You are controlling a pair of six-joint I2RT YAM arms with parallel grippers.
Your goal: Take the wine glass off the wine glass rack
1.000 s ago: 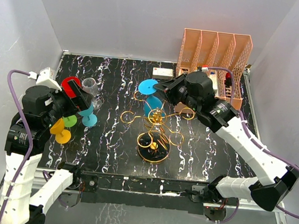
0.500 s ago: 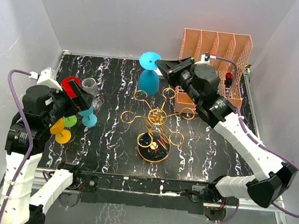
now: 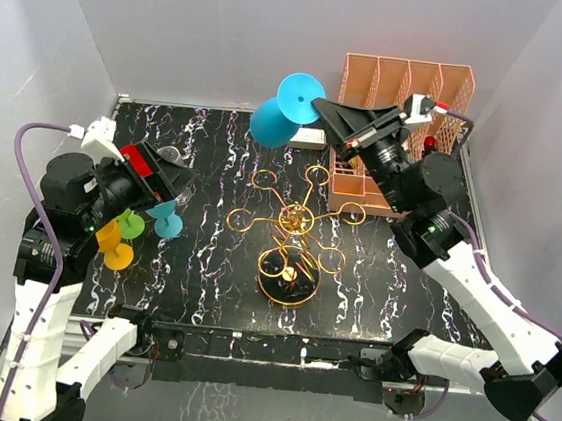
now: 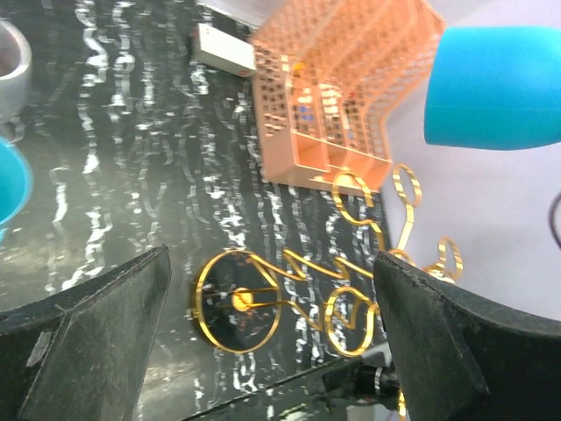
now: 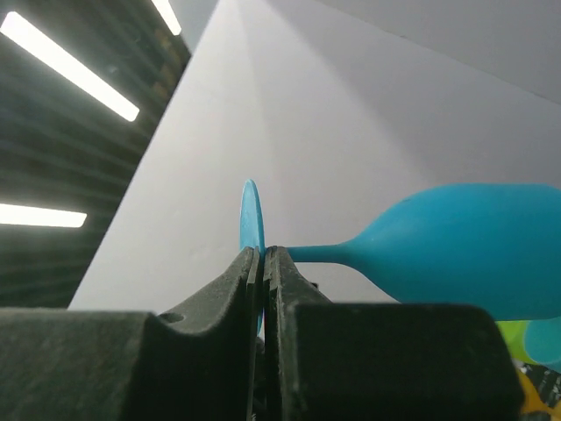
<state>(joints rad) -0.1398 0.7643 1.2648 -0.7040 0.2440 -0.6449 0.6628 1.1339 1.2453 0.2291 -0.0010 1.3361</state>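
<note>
Black left gripper (image 4: 272, 263) hangs spread and empty. The blue stemmed wine glass (image 3: 283, 110), tipped sideways, sits higher than 0.5 s ago, clear above the gold wire wine glass rack (image 3: 293, 237). The right gripper (image 5: 263, 254) pinches its foot, bowl beyond the fingertips.

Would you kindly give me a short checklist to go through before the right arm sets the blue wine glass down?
1. Right gripper shut on the blue wine glass at its foot: ok.
2. Glass apart from the gold rack, held above and behind it: ok.
3. Glass upright: not ok, it is tilted, nearly sideways.
4. Left gripper open and empty: ok.
5. Gap between right arm and orange organizer: cannot tell, they overlap in the top view.
</note>
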